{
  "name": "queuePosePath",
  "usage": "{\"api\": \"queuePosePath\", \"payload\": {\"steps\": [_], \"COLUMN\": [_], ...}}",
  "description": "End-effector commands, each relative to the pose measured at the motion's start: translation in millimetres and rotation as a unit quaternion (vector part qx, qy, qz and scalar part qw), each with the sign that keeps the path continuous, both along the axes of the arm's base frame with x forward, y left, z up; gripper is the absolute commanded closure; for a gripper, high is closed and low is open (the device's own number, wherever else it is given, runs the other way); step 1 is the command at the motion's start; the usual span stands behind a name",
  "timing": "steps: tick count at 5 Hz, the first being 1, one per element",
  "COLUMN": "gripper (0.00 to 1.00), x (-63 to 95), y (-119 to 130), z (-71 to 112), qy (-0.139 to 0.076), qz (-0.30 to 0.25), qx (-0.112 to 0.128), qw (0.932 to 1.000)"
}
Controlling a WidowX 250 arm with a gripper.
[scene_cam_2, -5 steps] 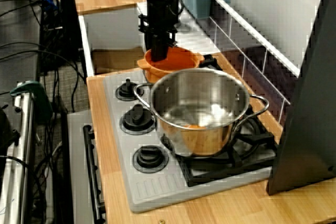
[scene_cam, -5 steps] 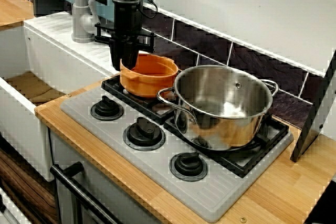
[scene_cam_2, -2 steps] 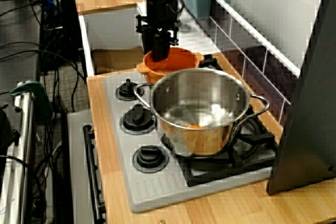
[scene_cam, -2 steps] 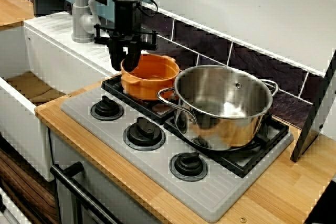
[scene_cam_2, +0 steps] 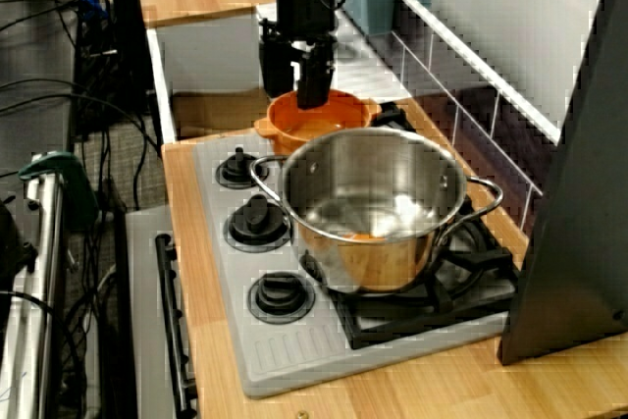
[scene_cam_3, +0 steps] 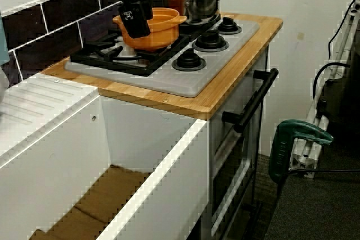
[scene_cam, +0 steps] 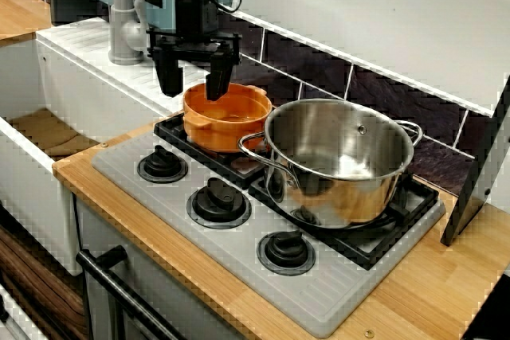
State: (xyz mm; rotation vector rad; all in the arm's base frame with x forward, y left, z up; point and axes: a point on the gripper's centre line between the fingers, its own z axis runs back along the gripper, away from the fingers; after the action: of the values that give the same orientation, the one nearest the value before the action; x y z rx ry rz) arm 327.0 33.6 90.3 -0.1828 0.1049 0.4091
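An orange pot (scene_cam: 229,119) with small side handles sits on the back-left burner of the stove. In the front view my black gripper (scene_cam: 193,85) hangs open just above the pot's left rim, one finger outside the wall and one over the inside, holding nothing. The side view shows the same gripper (scene_cam_2: 292,87) spread open over the orange pot (scene_cam_2: 324,117). From the sink-side view the gripper (scene_cam_3: 139,14) partly hides the orange pot (scene_cam_3: 159,30). A large steel pot (scene_cam: 339,161) stands right beside the orange one, on the neighbouring burner.
Three black knobs (scene_cam: 217,201) line the grey stove top's front. A white sink (scene_cam: 48,109) with a grey faucet (scene_cam: 121,13) lies to the left. A dark tiled wall (scene_cam: 382,89) runs behind. A dark panel (scene_cam: 482,173) leans at the right.
The gripper was low and shut at the orange pot's left rim. It has opened its fingers and risen a little. The orange pot has settled down a little; the steel pot stays in place.
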Motion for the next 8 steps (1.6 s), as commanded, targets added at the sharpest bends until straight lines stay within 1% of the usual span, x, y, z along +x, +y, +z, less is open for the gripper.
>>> {"api": "queuePosePath", "payload": {"steps": [1, 2, 3, 4, 5, 6, 7, 8], "gripper": [0.0, 0.0, 0.0, 0.0, 0.0, 0.0, 0.0, 0.0], "x": [7.5, 8.0, 10.9, 13.3, 15.7, 16.3, 15.1, 12.6], "y": [-2.2, -4.6, -1.6, 2.1, 6.6, 8.2, 7.3, 5.6], "z": [30.7, 28.9, 26.3, 20.6, 14.2, 13.1, 13.6, 8.8], "qy": [-0.051, -0.083, -0.098, -0.106, -0.104, -0.104, -0.111, -0.108], "qz": [-0.092, -0.161, -0.199, -0.218, -0.226, -0.226, -0.215, -0.216], "qx": [-0.017, -0.009, 0.006, 0.022, 0.035, 0.041, 0.05, 0.051], "qw": [0.9943, 0.9835, 0.9751, 0.9698, 0.968, 0.9677, 0.969, 0.969]}}
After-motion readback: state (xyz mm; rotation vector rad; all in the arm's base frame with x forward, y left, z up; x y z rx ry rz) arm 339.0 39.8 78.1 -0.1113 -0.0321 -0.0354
